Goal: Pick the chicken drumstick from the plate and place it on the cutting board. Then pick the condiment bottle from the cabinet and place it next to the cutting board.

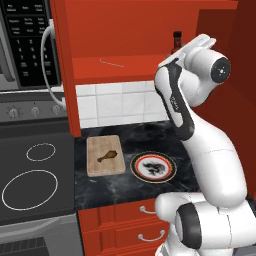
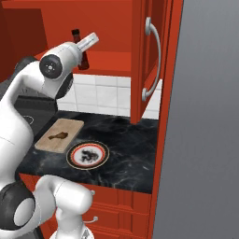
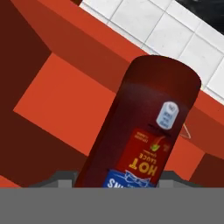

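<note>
The drumstick [image 1: 105, 157] lies on the board [image 1: 105, 155], which sits on the dark marble counter [image 1: 130, 185] just left of the plate [image 1: 153, 167]; the two are near but not touching. The plate holds nothing but its dark mottled pattern.

The arm reaches up into the cabinet [image 1: 120, 30], whose door [image 2: 149, 60] stands open in the right base view. The left base view shows the bottle [image 1: 176, 42] only as a cap and neck rising behind the wrist. The right base view shows more of it: it hangs tilted in the gripper, its base in front of the red shelf's edge, partly hidden by the hand.

In the hand view the bottle's dark body and red "HOT SAUCE" label sit close up, upside down, with the white tile backsplash [image 3: 166, 26] beyond the shelf. The gripper [image 3: 114, 181] shows only as two grey stubs either side of the bottle's body at the bottom edge; they hold it.
</note>
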